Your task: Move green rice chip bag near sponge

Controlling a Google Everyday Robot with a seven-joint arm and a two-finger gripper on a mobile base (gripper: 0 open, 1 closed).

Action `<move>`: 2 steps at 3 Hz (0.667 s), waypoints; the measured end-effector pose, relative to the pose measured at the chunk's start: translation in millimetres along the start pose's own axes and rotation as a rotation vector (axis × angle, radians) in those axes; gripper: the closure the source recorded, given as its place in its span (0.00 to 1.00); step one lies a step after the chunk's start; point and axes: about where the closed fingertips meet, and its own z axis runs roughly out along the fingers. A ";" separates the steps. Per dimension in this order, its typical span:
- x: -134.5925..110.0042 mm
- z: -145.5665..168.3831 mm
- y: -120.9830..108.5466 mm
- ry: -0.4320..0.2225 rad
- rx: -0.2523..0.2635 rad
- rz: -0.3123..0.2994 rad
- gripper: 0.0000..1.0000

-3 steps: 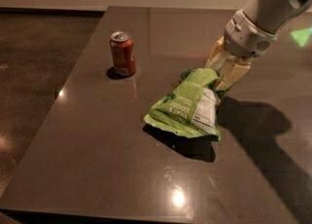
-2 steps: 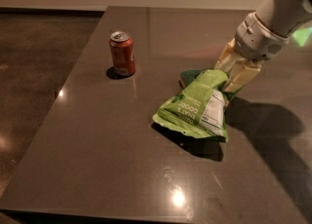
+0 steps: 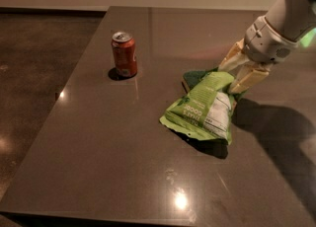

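Observation:
The lime-green rice chip bag (image 3: 201, 110) lies tilted on the dark table, label side up, with its upper end raised. My gripper (image 3: 236, 79), on the arm coming in from the upper right, is opening at that upper end with its pale yellow fingers (image 3: 251, 77) on either side. A dark green sponge (image 3: 193, 77) sits on the table just behind the bag's top left edge. It touches or nearly touches the bag and is partly hidden by it.
A red soda can (image 3: 124, 53) stands upright at the table's left, well apart from the bag. The dark table (image 3: 98, 162) has its left edge along a brown floor and its front edge near the bottom of the view.
My gripper has moved to the right, dragging the green bag with it. The dark green sponge now shows behind the bag's top edge. The can has not moved.

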 end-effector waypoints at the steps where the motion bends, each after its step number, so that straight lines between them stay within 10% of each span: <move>1: -0.4 1.5 -2.0 -0.001 0.005 -0.001 0.00; 2: -0.4 1.6 -2.0 -0.001 0.005 -0.001 0.00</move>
